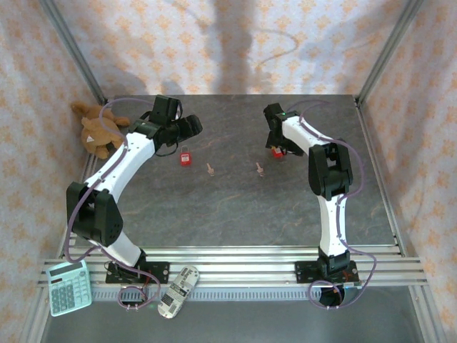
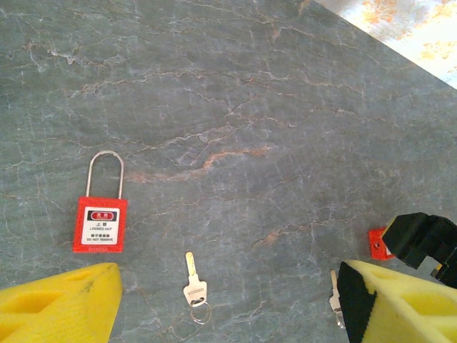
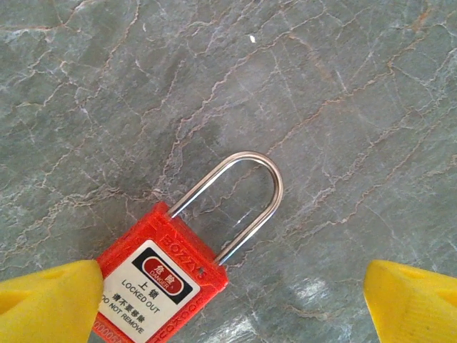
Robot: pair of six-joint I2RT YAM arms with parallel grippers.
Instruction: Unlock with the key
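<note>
Left jaws: stood apart, empty, above the tabletop [image 2: 285, 107].
Left padlock [image 2: 100, 224]: lay flat, shackle closed, ahead of those jaws on their left side.
Key [image 2: 194, 286]: lay on its ring below the left jaws.
Right padlock [image 3: 161, 275]: lay flat between the right jaws, nearer one finger.
Right jaws: stood wide apart, empty.
Handling: probably best to pinch the key by its bow, leave the blade free, and clamp the lock body squarely.
Lettering: "LOCKED OUT", "DO NOT REMOVE"; "BOZZY" embossed.
</note>
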